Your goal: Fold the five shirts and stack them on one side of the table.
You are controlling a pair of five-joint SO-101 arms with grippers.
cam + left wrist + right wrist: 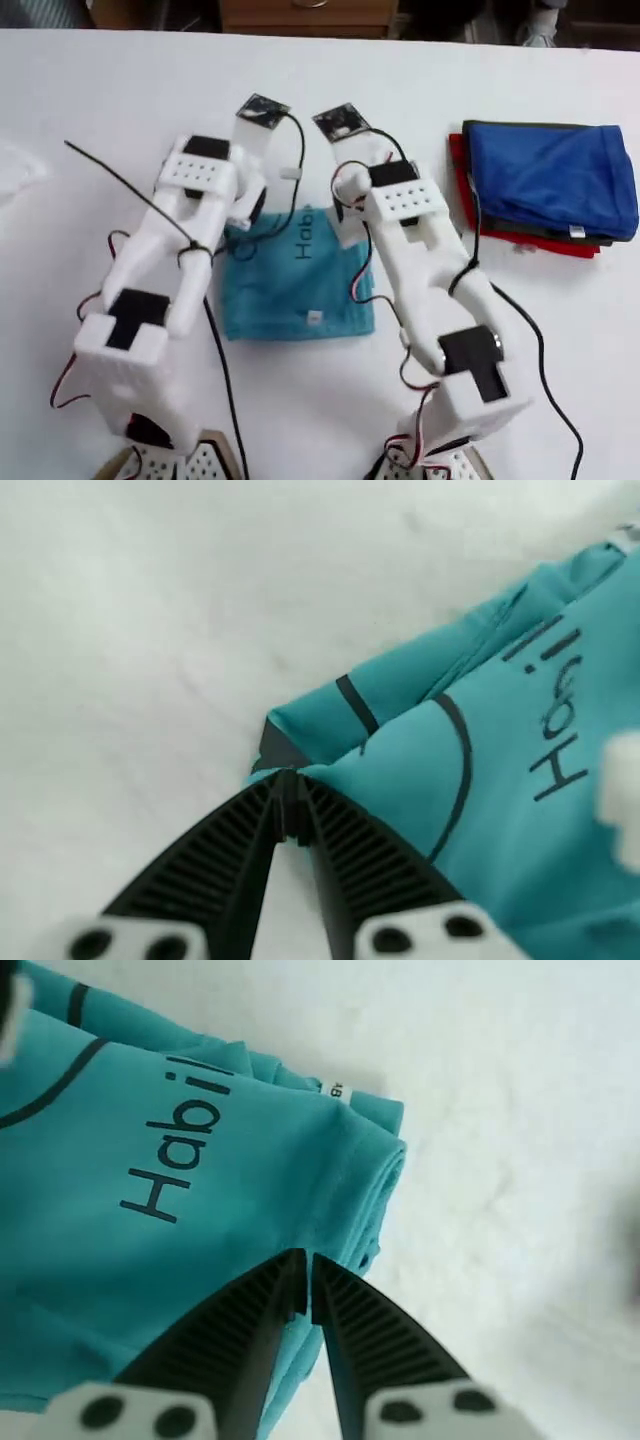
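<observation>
A folded teal shirt (290,290) with dark lettering lies on the white table (120,90) between the two arms. My left gripper (248,212) sits at the shirt's far left corner. In the left wrist view its fingers (250,850) are shut, with the corner of the teal shirt (480,770) pinched at their tips. My right gripper (342,215) is at the far right corner. In the right wrist view its fingers (370,1330) are closed on the folded edge of the teal shirt (150,1210), near a small white label (333,1090).
A stack of folded shirts (550,180) lies at the right side of the table, blue on top, dark in the middle, red at the bottom. Black cables (225,380) trail from both arms across the table. A wooden cabinet (305,15) stands behind the far edge.
</observation>
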